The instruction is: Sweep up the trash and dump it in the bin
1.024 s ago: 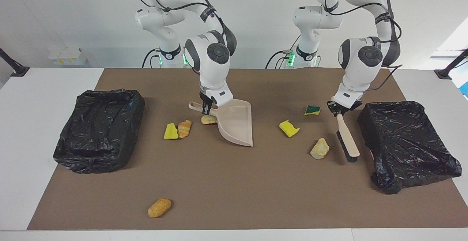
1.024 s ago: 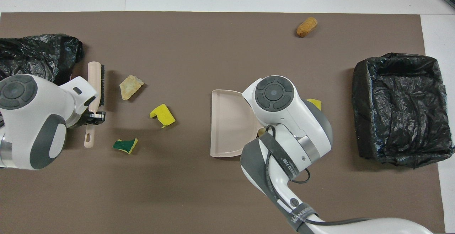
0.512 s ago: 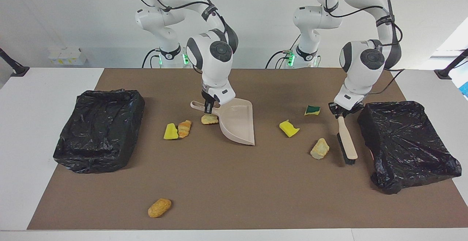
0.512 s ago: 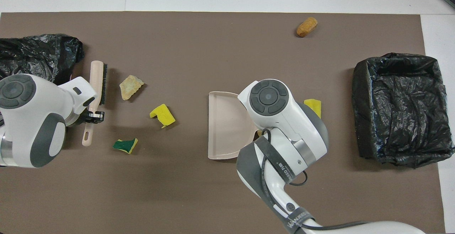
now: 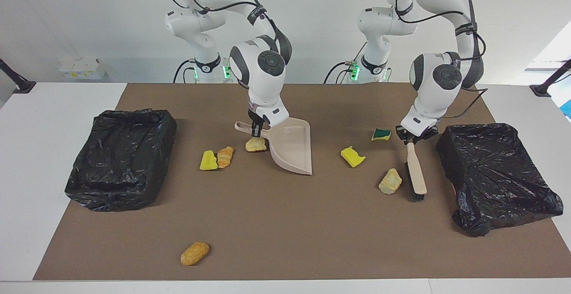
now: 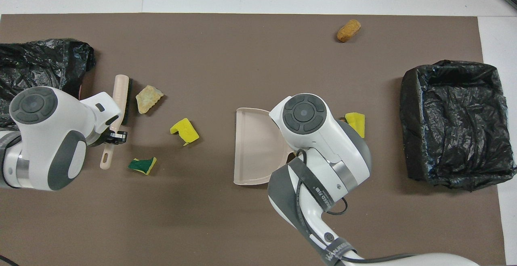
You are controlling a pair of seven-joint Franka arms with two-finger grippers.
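Facing view shows the right gripper (image 5: 257, 130) clamped on the handle of a beige dustpan (image 5: 292, 147), which rests tilted on the brown mat (image 5: 285, 222) near the middle of the table, its open mouth turned toward the left arm's end. A tan bread lump (image 5: 255, 144) lies just beside the dustpan's handle, under the gripper. Toward the right arm's end from it sit a croissant (image 5: 225, 156) and a yellow sponge piece (image 5: 208, 160), touching each other.

The left gripper (image 5: 411, 138) is closed on the handle of a beige brush (image 5: 415, 171) with black bristles, the brush head down on the mat and pointing away from the robots. A pale bread chunk (image 5: 390, 181) lies just beside the bristles, on the side toward the dustpan. A green-and-yellow sponge (image 5: 381, 134) sits near the left gripper, and another yellow sponge scrap (image 5: 352, 156) lies between the brush and the dustpan.

An orange bread roll (image 5: 194, 253) lies alone near the mat's edge farthest from the robots. A black-lined bin (image 5: 122, 158) stands at the right arm's end of the table and a second lined bin (image 5: 497, 173) at the left arm's end, close to the brush. In the overhead view the right arm's wrist covers the dustpan handle.
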